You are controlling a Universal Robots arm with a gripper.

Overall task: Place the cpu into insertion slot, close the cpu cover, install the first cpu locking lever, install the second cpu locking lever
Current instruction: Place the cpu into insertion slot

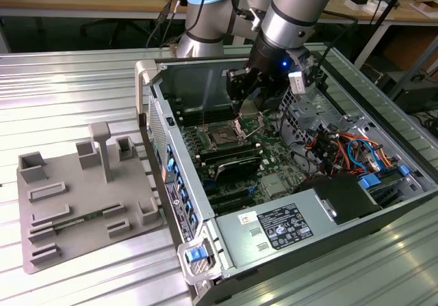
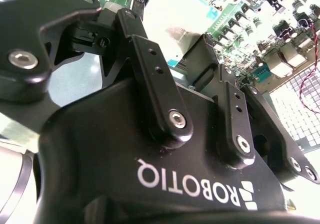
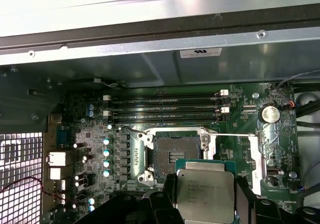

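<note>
- The open computer case (image 1: 154,87) lies on its side on the ribbed metal table (image 1: 68,87). Inside it you can see the green motherboard (image 1: 270,152), a grey power supply box (image 1: 280,227) at the near end, and a tangle of coloured cables (image 1: 342,148) toward the exterior view's right.
- On the board, the insertion slot (image 3: 175,154) has nothing in it. It's just a dark square with a fine contact grid in the middle and a silver rim.
- The cpu cover (image 3: 256,159) is flipped open and sits right beside the slot, not over it. A thin locking lever (image 3: 232,134) runs along the slot's edge on the side of the memory slots (image 3: 165,108).
- Left of the case in the exterior view there's a grey fixture tray (image 1: 82,196) with blocky pockets and posts. A thin green strip (image 1: 68,218) lies in one of its grooves.
- The gripper (image 1: 244,100) hangs over the slot area, and its black fingers (image 3: 170,191) are clamped on two opposite sides of the cpu (image 3: 205,186).
- In the first wrist view the cpu is held flat just above the board, right next to the slot and partly overlapping its edge, not seated.
- Looks-wise, the cpu has a silvery-grey metal lid with rounded corners and faint print, sitting on a green carrier edge.
</note>
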